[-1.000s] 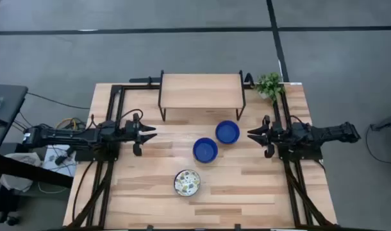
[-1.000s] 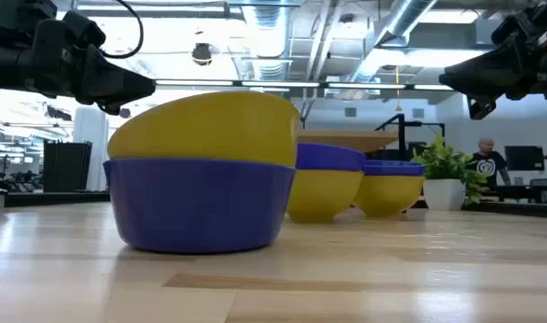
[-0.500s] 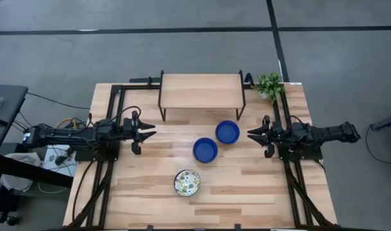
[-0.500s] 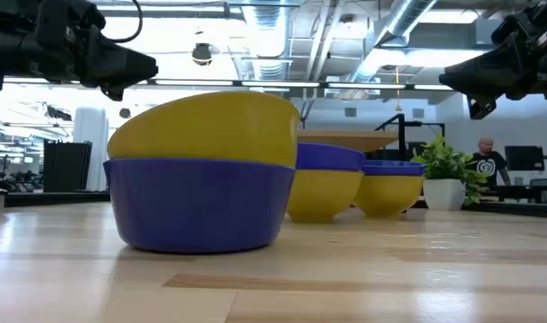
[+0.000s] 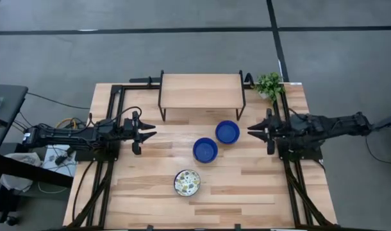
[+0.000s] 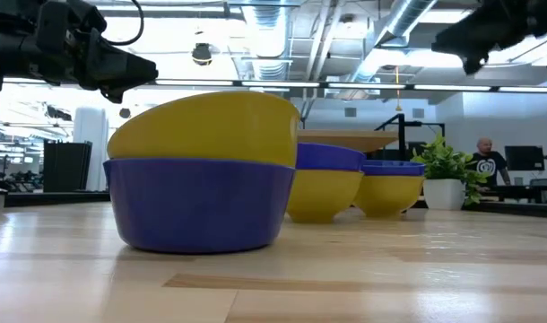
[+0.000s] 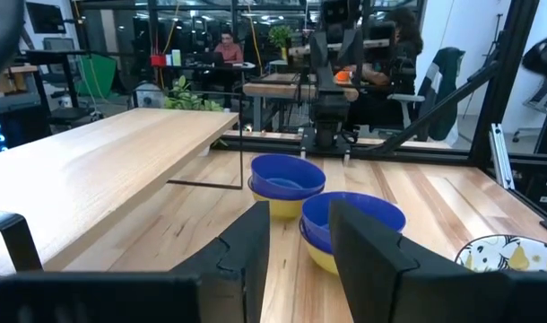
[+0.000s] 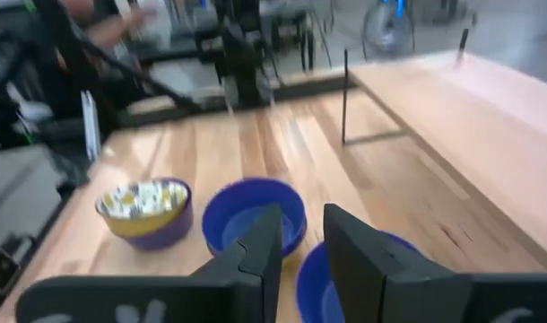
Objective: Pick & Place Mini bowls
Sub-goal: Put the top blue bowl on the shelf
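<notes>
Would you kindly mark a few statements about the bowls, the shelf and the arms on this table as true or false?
1. Three bowls sit on the table. True: two blue bowls and one patterned bowl.
2. A bowl rests on the wooden shelf. False: no bowl is on the shelf top.
3. The left tool grips a blue bowl. False: it is open, holds nothing and is apart from the bowls.
4. A small plant stands at the corner beside the shelf. True.
5. The patterned bowl is stacked inside a blue bowl. False: it sits alone, nearer the front edge.
6. The right tool holds nothing. True.
</notes>
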Robot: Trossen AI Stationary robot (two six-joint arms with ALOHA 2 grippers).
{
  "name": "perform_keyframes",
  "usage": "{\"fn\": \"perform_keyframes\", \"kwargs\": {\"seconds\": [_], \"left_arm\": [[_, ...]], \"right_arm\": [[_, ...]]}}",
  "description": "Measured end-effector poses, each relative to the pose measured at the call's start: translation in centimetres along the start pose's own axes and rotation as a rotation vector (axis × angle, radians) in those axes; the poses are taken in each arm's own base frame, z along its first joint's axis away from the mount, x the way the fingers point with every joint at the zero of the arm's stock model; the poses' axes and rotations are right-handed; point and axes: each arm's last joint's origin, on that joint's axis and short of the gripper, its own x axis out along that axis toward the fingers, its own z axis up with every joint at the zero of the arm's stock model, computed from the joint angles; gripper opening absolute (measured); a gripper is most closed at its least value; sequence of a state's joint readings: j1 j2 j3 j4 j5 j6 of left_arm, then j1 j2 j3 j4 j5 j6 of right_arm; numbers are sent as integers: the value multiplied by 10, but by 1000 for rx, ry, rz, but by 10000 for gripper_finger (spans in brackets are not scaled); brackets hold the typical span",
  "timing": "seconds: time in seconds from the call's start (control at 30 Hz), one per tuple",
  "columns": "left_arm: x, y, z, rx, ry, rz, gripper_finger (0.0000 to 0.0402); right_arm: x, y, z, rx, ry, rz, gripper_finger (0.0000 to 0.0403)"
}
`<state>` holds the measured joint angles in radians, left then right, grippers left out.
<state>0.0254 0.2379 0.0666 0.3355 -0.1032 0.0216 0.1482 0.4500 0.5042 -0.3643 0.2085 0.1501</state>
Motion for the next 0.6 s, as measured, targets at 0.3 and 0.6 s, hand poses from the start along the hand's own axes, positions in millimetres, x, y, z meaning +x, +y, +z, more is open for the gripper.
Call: {"fn": "perform_keyframes", "kwargs": {"seconds": [0.3, 0.6], "left_arm": [[0, 0, -1, -3, 5, 0, 116], [0, 0, -1, -3, 6, 0, 116]], "right_arm": [[27, 12, 58, 95, 272, -79, 75], [64, 3, 50, 357, 568, -306, 75]]}}
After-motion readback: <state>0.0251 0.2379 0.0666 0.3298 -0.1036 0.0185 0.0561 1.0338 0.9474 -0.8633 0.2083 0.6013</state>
